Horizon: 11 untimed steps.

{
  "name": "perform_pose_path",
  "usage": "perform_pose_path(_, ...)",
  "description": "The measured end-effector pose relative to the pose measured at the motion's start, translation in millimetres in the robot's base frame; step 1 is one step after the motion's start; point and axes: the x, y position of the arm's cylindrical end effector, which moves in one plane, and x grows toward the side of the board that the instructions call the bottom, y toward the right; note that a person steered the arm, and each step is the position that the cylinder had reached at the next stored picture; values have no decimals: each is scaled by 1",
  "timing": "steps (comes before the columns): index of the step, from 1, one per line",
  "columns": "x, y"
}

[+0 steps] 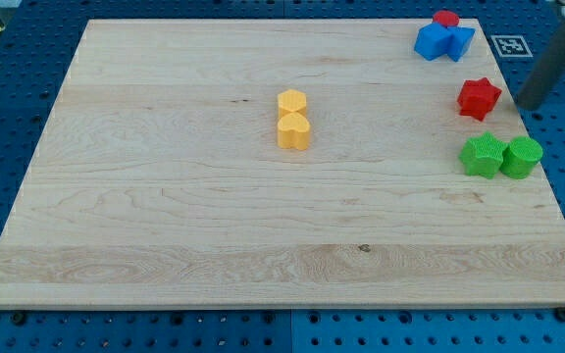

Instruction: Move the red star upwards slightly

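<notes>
The red star (479,98) lies on the wooden board (165,196) near its right edge. My tip (530,105) is just to the right of the red star, at about the same height in the view, with a small gap between them. The dark rod rises from it toward the view's top right corner. Below the star sit a green star (482,155) and a green round block (522,157), side by side and touching.
At the view's top right, a red round block (446,19) sits behind two blue blocks (443,41). Near the middle, a yellow hexagon (291,101) touches a yellow heart (294,130) below it. A marker tag (509,44) lies beyond the board's right edge.
</notes>
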Motion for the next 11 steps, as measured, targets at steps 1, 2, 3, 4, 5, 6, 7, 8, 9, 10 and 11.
perform_pose_path(1,0,-26)
perform_pose_path(2,3,11)
perform_pose_path(3,22,15)
perform_pose_path(4,36,-9)
perform_pose_path(5,31,-65)
perform_pose_path(6,8,-127)
perform_pose_path(7,16,-114)
perform_pose_path(8,28,-48)
perform_pose_path(9,29,13)
perform_pose_path(10,10,32)
perform_pose_path(11,0,-6)
